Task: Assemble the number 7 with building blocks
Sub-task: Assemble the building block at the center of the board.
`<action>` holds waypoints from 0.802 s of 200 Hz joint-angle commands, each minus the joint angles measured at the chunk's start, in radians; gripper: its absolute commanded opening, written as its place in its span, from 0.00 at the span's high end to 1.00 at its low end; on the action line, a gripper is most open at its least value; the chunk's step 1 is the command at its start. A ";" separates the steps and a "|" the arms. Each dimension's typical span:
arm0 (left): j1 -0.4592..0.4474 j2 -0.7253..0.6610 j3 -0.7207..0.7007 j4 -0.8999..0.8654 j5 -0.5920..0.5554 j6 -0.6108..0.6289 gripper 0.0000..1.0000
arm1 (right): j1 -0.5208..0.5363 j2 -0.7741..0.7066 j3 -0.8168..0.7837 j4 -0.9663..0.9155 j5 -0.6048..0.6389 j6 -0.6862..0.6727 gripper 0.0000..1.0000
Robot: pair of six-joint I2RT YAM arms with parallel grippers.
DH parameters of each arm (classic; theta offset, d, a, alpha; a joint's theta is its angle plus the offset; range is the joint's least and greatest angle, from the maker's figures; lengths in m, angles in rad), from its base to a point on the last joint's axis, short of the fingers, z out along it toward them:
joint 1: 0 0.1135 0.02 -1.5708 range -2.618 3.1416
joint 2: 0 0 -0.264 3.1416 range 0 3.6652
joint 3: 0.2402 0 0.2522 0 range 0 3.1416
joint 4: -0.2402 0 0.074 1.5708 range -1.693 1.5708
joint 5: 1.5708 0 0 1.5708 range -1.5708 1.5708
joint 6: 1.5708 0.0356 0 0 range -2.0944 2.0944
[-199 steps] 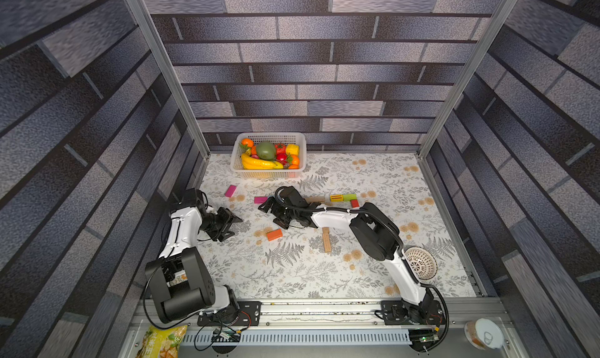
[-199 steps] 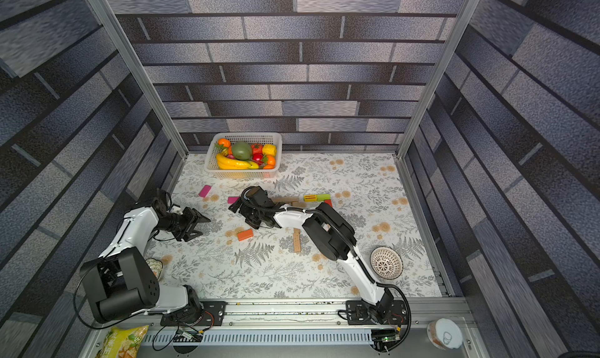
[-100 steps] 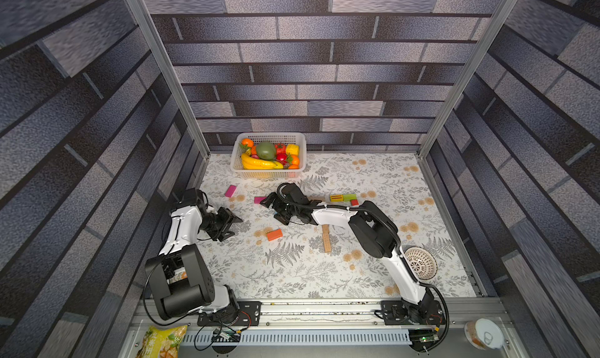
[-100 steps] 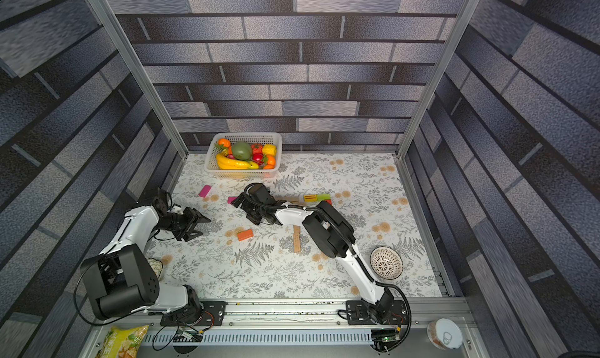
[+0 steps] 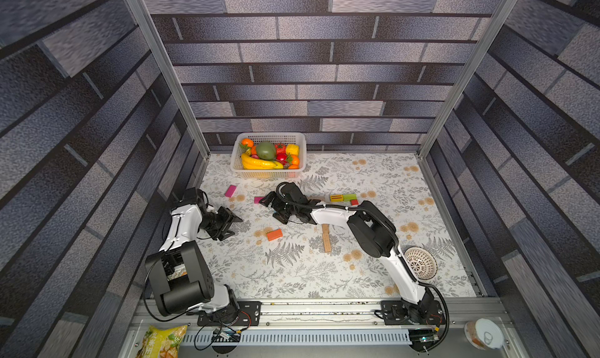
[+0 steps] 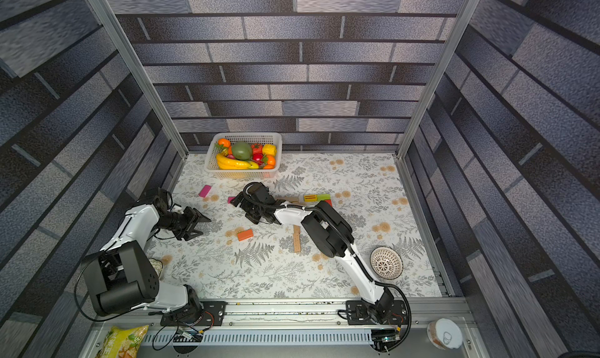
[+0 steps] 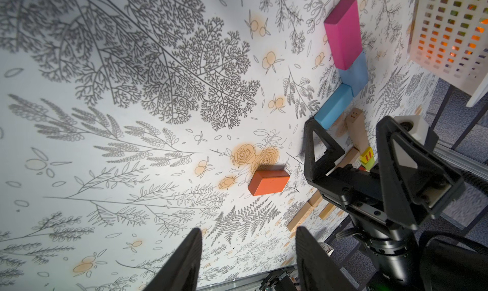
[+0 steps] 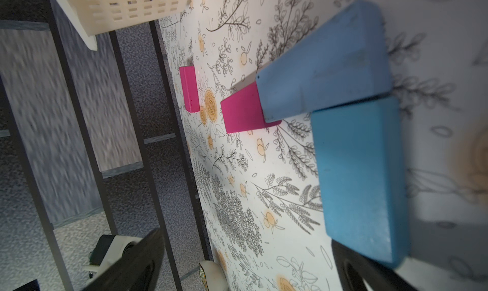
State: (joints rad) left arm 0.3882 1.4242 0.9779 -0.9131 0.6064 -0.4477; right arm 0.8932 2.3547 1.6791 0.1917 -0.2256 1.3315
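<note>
Standing wide apart, the fingers of the right gripper [image 5: 272, 209] hang low over the tablecloth [image 5: 292, 275] and clamp nothing. A light blue block [image 8: 361, 178] lies flat just beside one finger [image 8: 348, 263], its near end at that fingertip; whether they touch cannot be told. A duller blue block [image 8: 324, 75] meets the light one's far end at an angle, and a magenta block [image 8: 245, 112] carries on from the dull one end to end, so the three make a bent line. A second magenta block [image 8: 190, 89] lies apart from them.

The left gripper [image 5: 236, 227] hovers near the cloth's side edge with its fingers parted and nothing between them. An orange block [image 7: 268, 182] lies ahead of it, well apart. A long tan block [image 5: 326, 237] lies beside the right arm.

The painted blocks are matte, square-edged slabs, while the tan one is bare wood. The cloth is white, printed with grey ferns and orange flowers. The basket [image 5: 269, 175] is white plastic lattice.
</note>
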 commanded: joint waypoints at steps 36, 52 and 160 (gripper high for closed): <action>0.005 0.018 0.052 -0.044 0.004 0.033 0.41 | -0.015 0.012 0.027 -0.054 -0.035 -0.078 0.00; 0.008 0.021 0.068 -0.052 0.004 0.034 0.41 | -0.013 0.001 0.041 -0.058 -0.070 -0.106 0.00; -0.048 0.169 0.402 -0.132 -0.279 0.142 0.24 | -0.105 -0.518 -0.042 -0.510 -0.093 -0.477 0.00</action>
State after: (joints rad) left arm 0.3874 1.5269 1.2705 -0.9848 0.5076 -0.4004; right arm 0.8639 1.9686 1.6848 -0.1524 -0.3252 0.9493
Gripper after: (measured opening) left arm 0.762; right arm 0.999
